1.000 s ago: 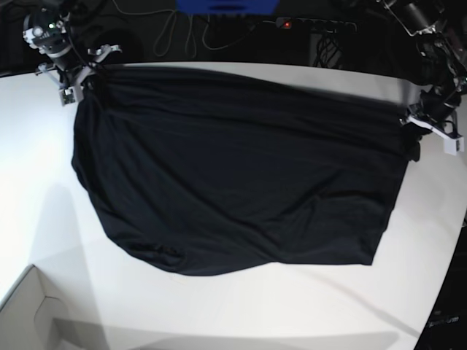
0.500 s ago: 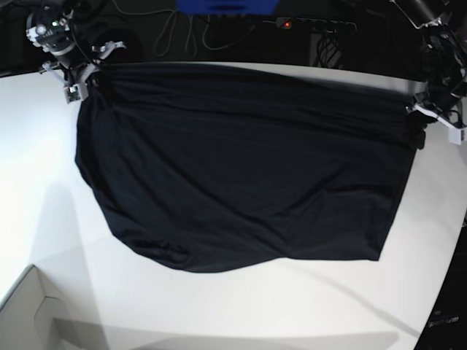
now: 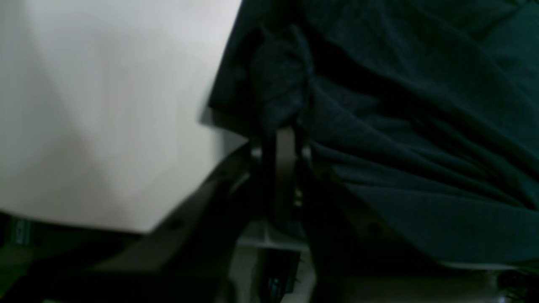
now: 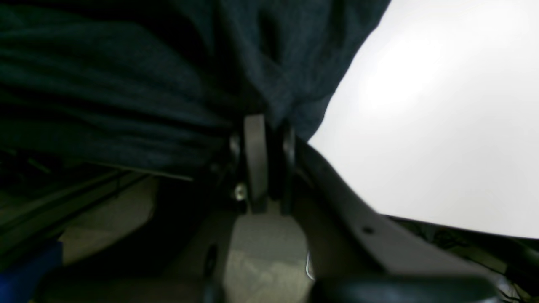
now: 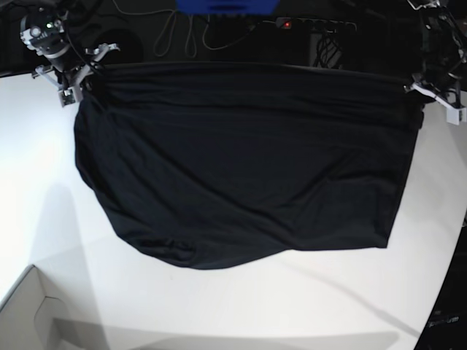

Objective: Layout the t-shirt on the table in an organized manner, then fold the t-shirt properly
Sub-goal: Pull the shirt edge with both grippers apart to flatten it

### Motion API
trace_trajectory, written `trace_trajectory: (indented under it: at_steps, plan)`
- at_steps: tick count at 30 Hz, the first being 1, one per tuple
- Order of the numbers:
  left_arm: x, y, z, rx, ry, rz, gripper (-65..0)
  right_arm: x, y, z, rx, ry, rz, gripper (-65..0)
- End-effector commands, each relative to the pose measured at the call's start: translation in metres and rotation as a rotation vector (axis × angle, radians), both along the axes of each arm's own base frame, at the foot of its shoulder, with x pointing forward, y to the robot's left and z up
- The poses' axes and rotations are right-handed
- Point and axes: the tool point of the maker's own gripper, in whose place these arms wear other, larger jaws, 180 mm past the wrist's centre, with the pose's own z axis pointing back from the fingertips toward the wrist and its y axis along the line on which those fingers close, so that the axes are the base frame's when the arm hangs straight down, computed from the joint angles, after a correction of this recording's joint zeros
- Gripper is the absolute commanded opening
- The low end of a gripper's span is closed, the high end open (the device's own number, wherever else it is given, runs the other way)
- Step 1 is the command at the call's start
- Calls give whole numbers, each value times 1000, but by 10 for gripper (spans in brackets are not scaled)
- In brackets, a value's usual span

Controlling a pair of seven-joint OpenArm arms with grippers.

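Observation:
The black t-shirt (image 5: 241, 160) hangs stretched between my two grippers, its upper edge pulled straight along the far edge of the white table (image 5: 255, 306) and its lower part lying on the tabletop. In the base view my right gripper (image 5: 85, 76) is shut on the shirt's far left corner. My left gripper (image 5: 418, 97) is shut on the far right corner. In the left wrist view the gripper (image 3: 283, 134) pinches bunched t-shirt fabric (image 3: 421, 126) beside the bare table (image 3: 105, 105). The right wrist view shows the gripper (image 4: 263, 122) clamped on the t-shirt (image 4: 126, 84), with the table (image 4: 442, 126) on the right.
A white box (image 5: 29, 313) sits at the near left corner of the table. Behind the far edge lie a power strip with a red light (image 5: 314, 25), cables (image 5: 182, 33) and a blue object (image 5: 226, 6).
My left gripper has moved toward the far edge with the shirt's corner. The upper hem has pulled straighter and tauter, and the shirt's lower edge has slid slightly farther back.

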Motion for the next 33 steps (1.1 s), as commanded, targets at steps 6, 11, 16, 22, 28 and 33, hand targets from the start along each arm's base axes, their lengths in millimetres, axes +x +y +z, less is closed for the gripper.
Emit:
trace_trajectory:
  at_steps: [6, 11, 16, 22, 28, 33]
  plan:
    - [-20, 12, 5, -6, 3, 45, -649, 3, -9, 7, -30, -21, -3, -640]
    - [-24, 7, 5, -40, -12, 57, -649, 5, -9, 9, -33, -26, -2, -511]
    - [-24, 6, 4, -42, -12, 56, -648, 5, -8, 9, -32, -27, -2, -417]
    - [-17, 7, 17, -10, -43, 38, -505, 9, -8, 18, -44, -51, 3, -394]
    - [-12, 10, 40, 36, -108, 59, -360, 16, -7, 31, -63, -88, 13, -394]
    - [-4, 22, 71, 101, -159, 88, -356, 18, -7, 34, -66, -98, 16, -394]
